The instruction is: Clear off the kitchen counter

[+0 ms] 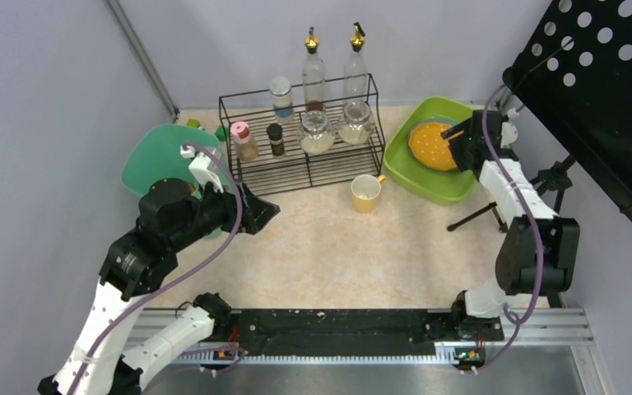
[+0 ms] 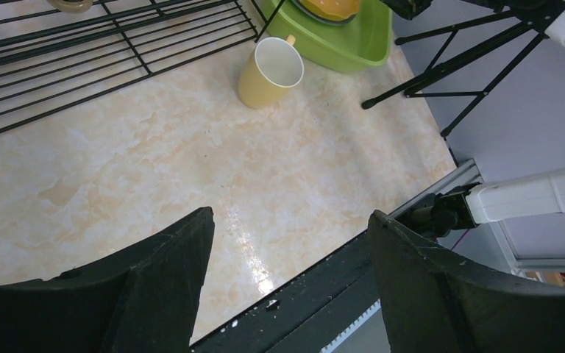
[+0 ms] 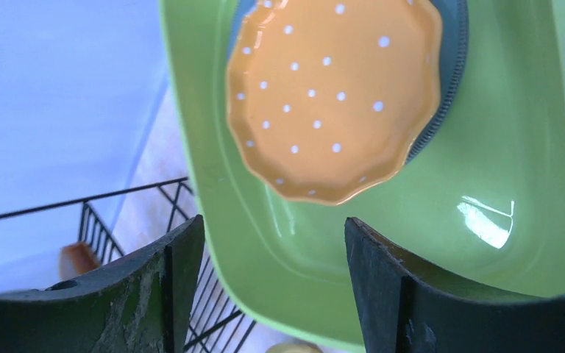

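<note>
The kitchen counter point(image 1: 337, 255) point(image 2: 154, 162) is a beige marbled top. A yellow mug point(image 1: 366, 193) point(image 2: 268, 73) stands upright on it between the wire rack and the lime-green tub point(image 1: 405, 171) point(image 3: 515, 147). Inside the tub an orange white-dotted plate point(image 1: 432, 146) point(image 3: 331, 95) lies on a blue-grey plate point(image 3: 452, 73). My right gripper point(image 1: 454, 140) point(image 3: 272, 220) hangs open over the dotted plate's edge with nothing between its fingers. My left gripper point(image 1: 270, 212) point(image 2: 290, 217) is open and empty above the counter's left half, in front of the rack, well short of the mug.
A black wire rack point(image 1: 296, 169) point(image 2: 81, 51) at the back holds jars, shakers and two bottles. A teal tub stands at the left behind my left arm. A black perforated stand point(image 1: 609, 99) with tripod legs point(image 2: 449, 81) crowds the right edge.
</note>
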